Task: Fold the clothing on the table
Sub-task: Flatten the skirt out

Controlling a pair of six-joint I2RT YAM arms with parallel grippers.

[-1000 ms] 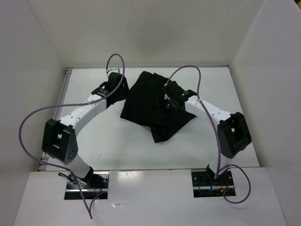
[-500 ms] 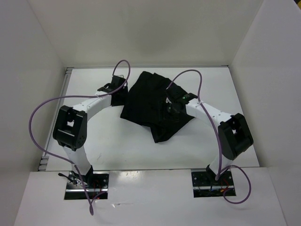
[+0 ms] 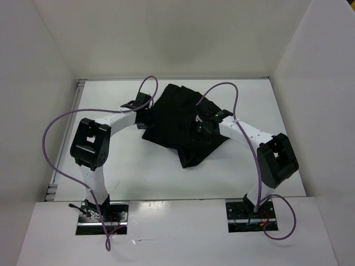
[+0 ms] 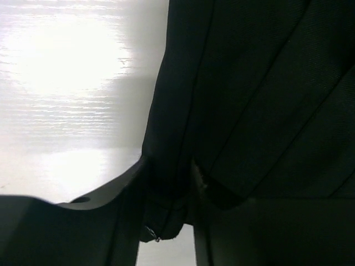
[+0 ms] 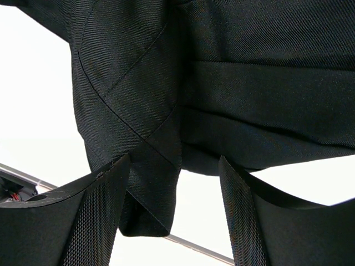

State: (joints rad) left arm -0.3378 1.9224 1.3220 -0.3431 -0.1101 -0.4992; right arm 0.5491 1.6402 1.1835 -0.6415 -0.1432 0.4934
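The black clothing (image 3: 176, 119) lies crumpled at the middle of the white table (image 3: 138, 172), with one corner pointing toward the near edge. My left gripper (image 3: 146, 117) sits low at the garment's left edge. In the left wrist view a fold of the clothing (image 4: 249, 111) fills the narrow gap of the left gripper (image 4: 166, 194), touching both fingers. My right gripper (image 3: 198, 125) hovers over the right half of the cloth. It stands open (image 5: 175, 199), with a hanging corner of the clothing (image 5: 249, 100) and bare table showing between its fingers.
White walls close in the table on the left, back and right. A thin metal edge (image 3: 81, 88) runs along the table's left side. Purple cables (image 3: 52, 138) loop above both arms. The arm bases (image 3: 102, 213) are bolted at the near edge.
My left arm has lowered, bringing its gripper down onto the garment's left edge, and its jaws have narrowed around the cloth. The right arm has hardly moved.
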